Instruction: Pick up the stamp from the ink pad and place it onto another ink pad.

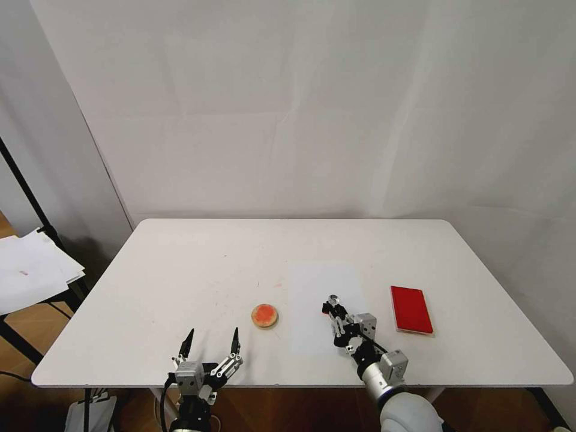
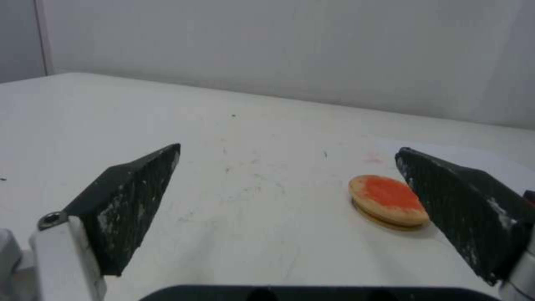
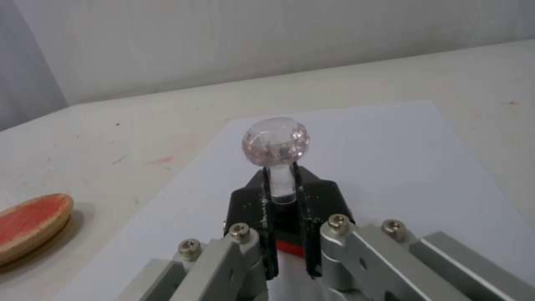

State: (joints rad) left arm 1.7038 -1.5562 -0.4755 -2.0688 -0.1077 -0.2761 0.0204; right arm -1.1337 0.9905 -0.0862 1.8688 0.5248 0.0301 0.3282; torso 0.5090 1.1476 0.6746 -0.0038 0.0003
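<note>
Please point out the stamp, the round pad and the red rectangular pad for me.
stamp (image 3: 275,142), right wrist view, on its clear knob, held by the right pincer.
round pad (image 1: 264,314), head view, on its orange-red centre.
red rectangular pad (image 1: 411,308), head view, on its top face.

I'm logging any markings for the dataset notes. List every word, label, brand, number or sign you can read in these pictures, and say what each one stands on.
None: no readable text in any view.
Flat bright red rectangular ink pad: plain, no label visible.
Small round tan-rimmed disc pad with orange-red centre: no lettering.
Tiny stamp with black base and clear knob, held in the right gripper: no marking visible.
White paper stack at the left edge: one small reddish mark, too small to read.
</note>
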